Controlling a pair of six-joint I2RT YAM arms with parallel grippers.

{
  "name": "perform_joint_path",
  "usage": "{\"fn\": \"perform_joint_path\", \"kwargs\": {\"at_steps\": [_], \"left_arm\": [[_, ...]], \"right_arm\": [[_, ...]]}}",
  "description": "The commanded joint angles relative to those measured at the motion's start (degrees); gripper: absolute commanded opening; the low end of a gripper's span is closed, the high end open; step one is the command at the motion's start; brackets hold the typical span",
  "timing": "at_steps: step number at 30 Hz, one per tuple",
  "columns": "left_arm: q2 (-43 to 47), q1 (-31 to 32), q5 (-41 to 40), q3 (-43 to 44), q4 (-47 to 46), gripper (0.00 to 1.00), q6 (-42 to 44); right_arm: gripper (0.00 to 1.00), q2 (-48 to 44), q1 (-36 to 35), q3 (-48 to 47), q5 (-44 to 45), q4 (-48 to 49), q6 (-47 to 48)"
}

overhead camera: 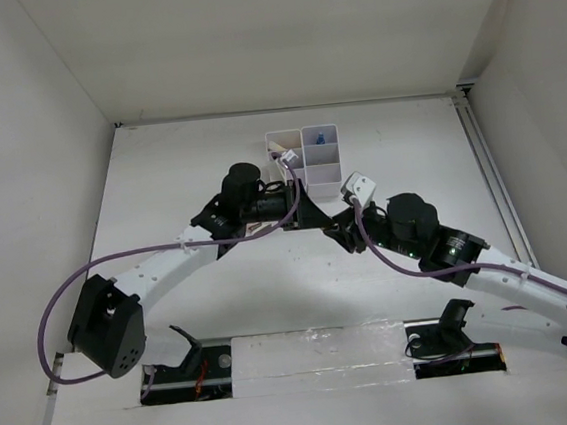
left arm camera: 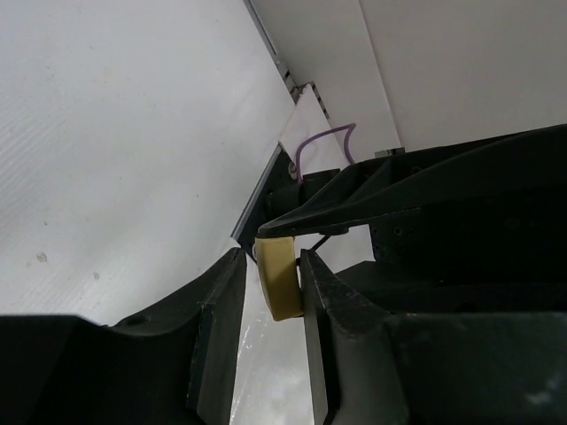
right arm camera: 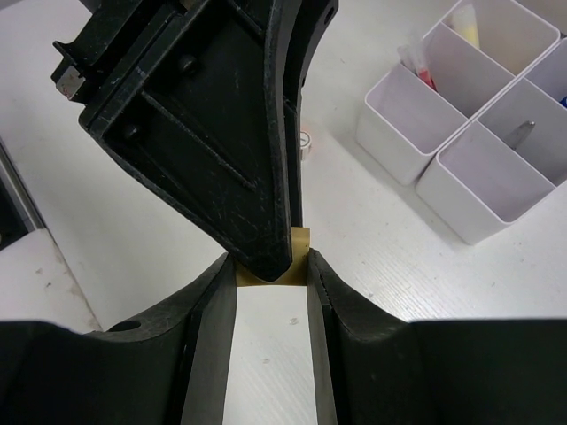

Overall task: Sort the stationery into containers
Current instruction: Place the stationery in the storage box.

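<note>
Right gripper (right arm camera: 272, 270) is clamped on the yellow eraser (left arm camera: 278, 278), just short of the containers (right arm camera: 399, 146); left gripper (left arm camera: 270, 261) brackets it too, one pad touching, grip unclear. If right releases before left truly bites, the eraser drops onto the table (right arm camera: 372, 257).

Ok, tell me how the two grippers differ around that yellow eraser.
The right gripper presses the yellow eraser on both sides; the left gripper shows a sliver of gap on one side. The right gripper comes in from the right, the left gripper from the left. Both straddle the same eraser.
</note>
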State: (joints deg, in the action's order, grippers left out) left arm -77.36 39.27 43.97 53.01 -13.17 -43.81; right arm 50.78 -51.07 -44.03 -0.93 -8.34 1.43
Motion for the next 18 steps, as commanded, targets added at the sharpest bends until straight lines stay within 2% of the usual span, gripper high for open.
{"fn": "perform_joint_path", "kwargs": {"at_steps": [1,2,5,6,7,10,11,12,13,14,17,18], "left_arm": [[-0.5,0.2,3.0,1.0,-2.3,0.26,-0.1],[-0.5,0.2,3.0,1.0,-2.8,0.26,-0.1],[-0.5,0.2,3.0,1.0,-2.8,0.17,-0.1],[-0.5,0.2,3.0,1.0,-3.3,0.06,-0.1],[-0.5,0.2,3.0,1.0,-3.4,0.01,-0.7],[-0.5,0.2,3.0,1.0,-3.4,0.0,-0.7],[-0.5,0.2,3.0,1.0,-3.4,0.0,-0.7],[-0.5,0.2,2.4,1.5,-3.4,0.0,-0.7],[-0.5,0.2,2.4,1.5,-3.4,0.0,-0.7],[0.2,0.2,1.4,1.5,-3.4,0.0,-0.7],[0.8,0.2,-4.0,3.1,-0.6,0.0,0.7],[0.8,0.2,-9.2,3.8,0.8,0.0,1.4]], "right_arm": [[0.0,-0.3,-0.2,-0.4,0.7,5.3,0.6],[0.0,-0.3,-0.7,-0.4,0.7,5.3,0.6],[0.0,0.2,-0.7,-0.4,1.3,6.3,0.6],[0.0,0.7,-0.7,-0.4,1.3,6.3,0.6],[0.0,0.7,-0.7,-0.4,1.8,6.3,0.6],[0.03,0.7,-0.7,0.1,2.4,7.5,0.6],[0.08,0.7,-0.7,0.1,3.3,8.2,0.1],[0.15,0.7,-0.7,0.1,3.9,8.3,0.1],[0.27,0.7,-0.7,0.1,3.9,8.3,0.1],[0.56,0.7,-0.7,0.1,4.5,8.3,-0.5],[0.84,0.0,-0.7,0.6,4.5,8.3,-1.8],[0.97,0.0,-0.7,0.6,4.5,8.3,-1.8]]}}
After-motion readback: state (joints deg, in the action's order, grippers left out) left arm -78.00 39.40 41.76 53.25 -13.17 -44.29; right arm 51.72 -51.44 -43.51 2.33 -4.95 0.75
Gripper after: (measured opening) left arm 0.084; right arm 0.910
